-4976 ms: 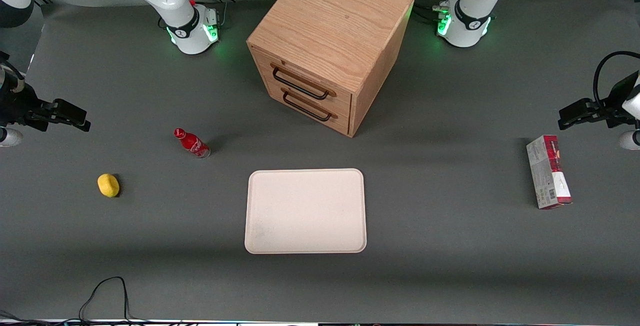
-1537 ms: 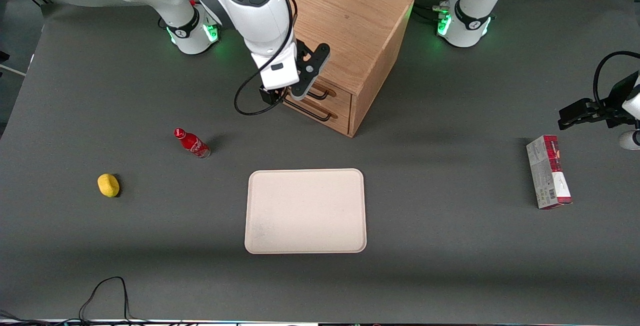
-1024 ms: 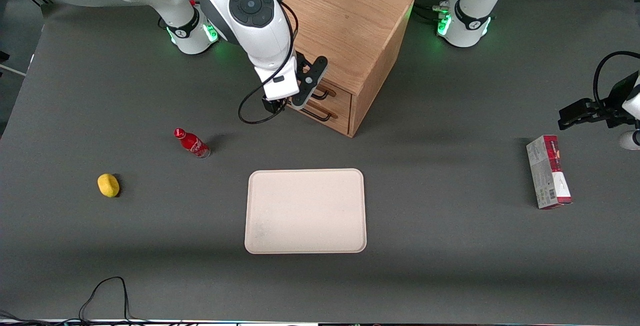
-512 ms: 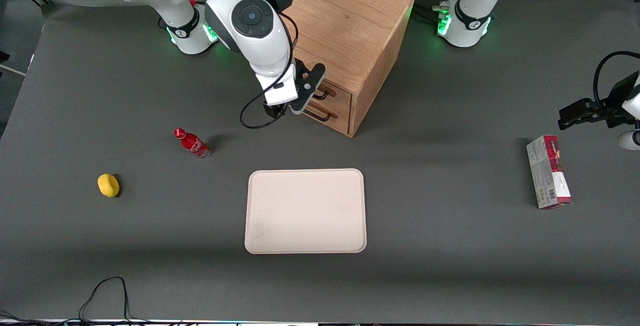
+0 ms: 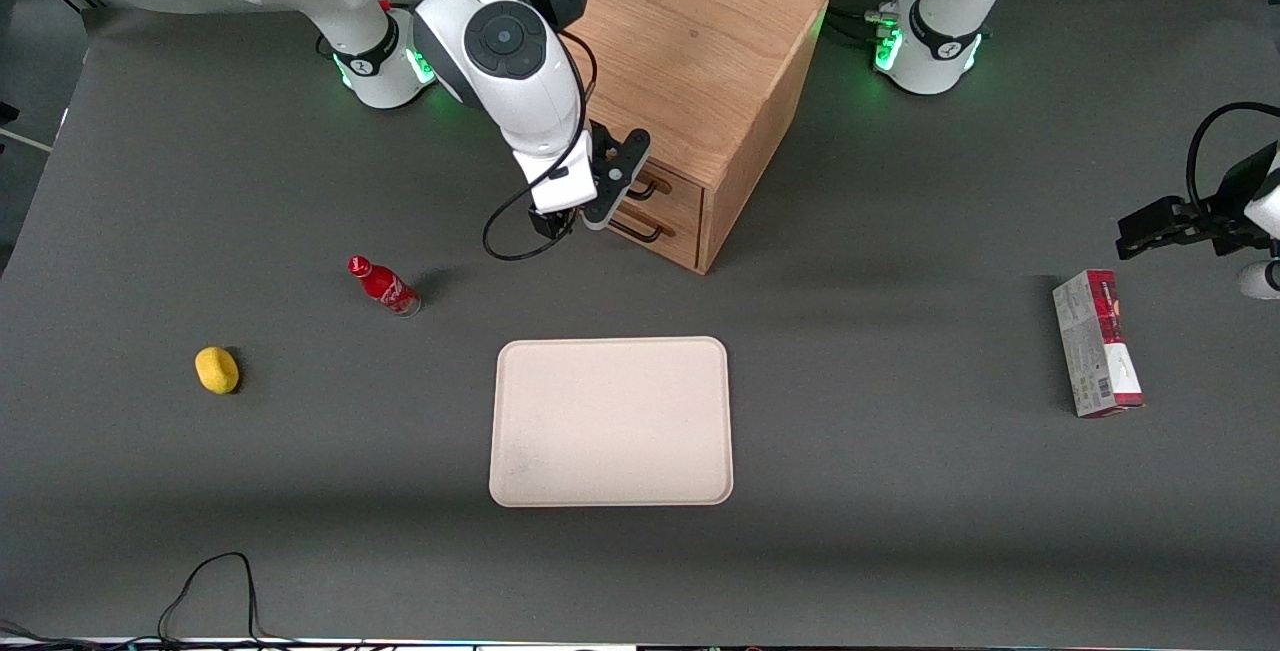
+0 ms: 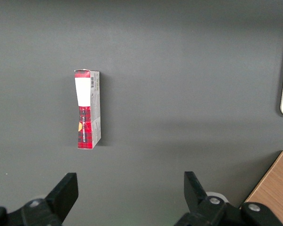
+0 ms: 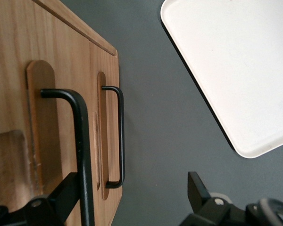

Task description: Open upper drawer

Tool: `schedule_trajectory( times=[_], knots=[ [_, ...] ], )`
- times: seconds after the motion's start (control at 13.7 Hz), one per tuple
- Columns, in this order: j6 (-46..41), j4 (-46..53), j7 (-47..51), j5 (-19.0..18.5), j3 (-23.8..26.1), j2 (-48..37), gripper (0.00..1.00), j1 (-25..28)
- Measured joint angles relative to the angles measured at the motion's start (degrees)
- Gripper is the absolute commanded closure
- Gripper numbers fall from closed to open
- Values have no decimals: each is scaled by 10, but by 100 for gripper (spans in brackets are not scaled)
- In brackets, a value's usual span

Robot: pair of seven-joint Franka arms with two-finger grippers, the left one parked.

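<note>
Before the grainy oak upper drawer (image 5: 668, 189), black jaws apart astride its thin bar handle (image 7: 80, 155).

A matte dark grey table surface (image 5: 900, 491) fills the scene under soft even light, with a thin black cable (image 5: 205, 586) looping at its 7 o'clock edge.
</note>
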Motion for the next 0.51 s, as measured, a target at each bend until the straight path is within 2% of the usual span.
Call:
schedule_trajectory(
  times=[0.51],
  knots=[
    [15, -12, -10, 0, -7, 1, 0, -1]
  ],
)
